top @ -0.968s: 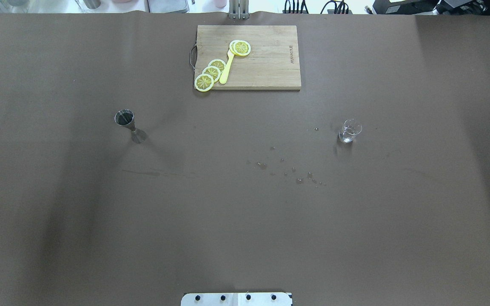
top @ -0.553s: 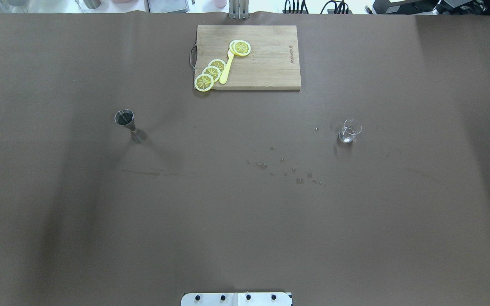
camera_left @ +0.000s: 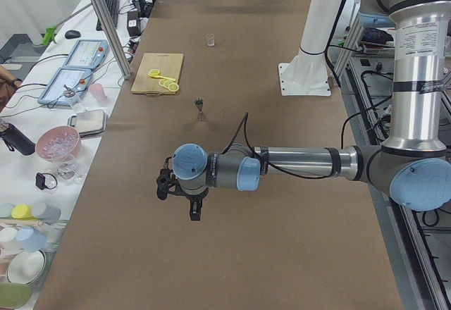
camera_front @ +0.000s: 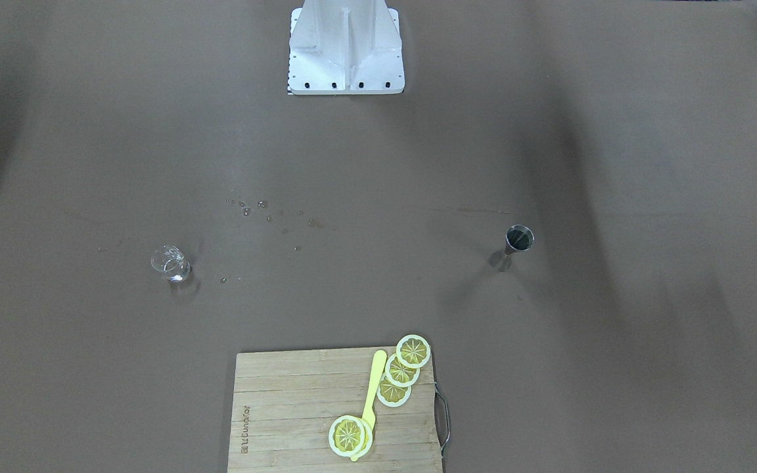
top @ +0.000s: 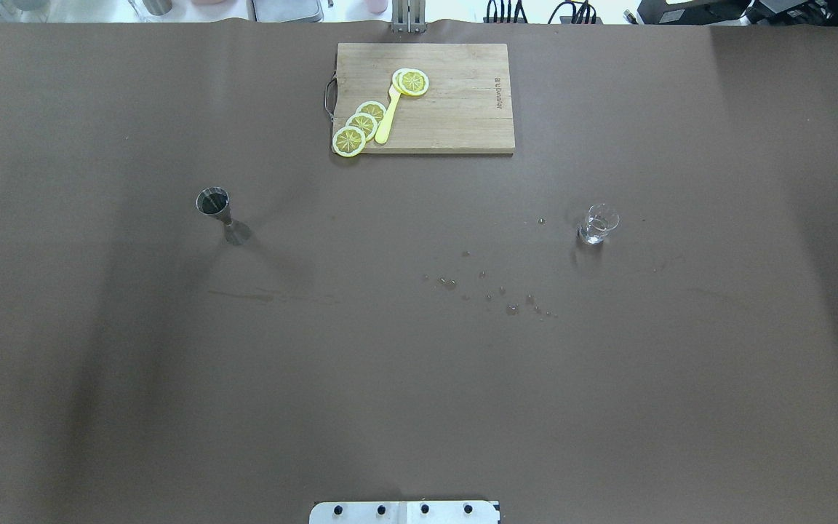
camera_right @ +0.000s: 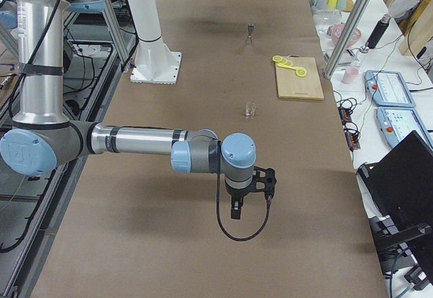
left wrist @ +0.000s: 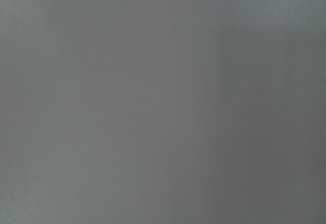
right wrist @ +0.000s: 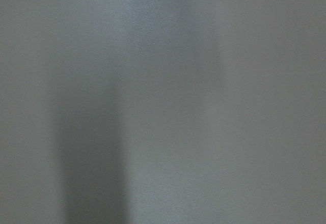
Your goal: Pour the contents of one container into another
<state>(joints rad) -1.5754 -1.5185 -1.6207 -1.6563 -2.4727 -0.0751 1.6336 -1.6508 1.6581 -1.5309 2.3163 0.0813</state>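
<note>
item: glass cup, upright on the desk, right half, nearer the far edge; jigger well apart, left half. likely light, stiff, slick, breakable; i'd grip its wall below the lip. left fingers, right fingers: empty; open or closed, i cannot tell.

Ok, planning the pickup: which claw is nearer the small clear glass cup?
Right. The right claw hangs over the right end of the brown table, on the clear glass cup's side; the left claw hangs at the opposite end, beyond the steel hourglass jigger.
</note>
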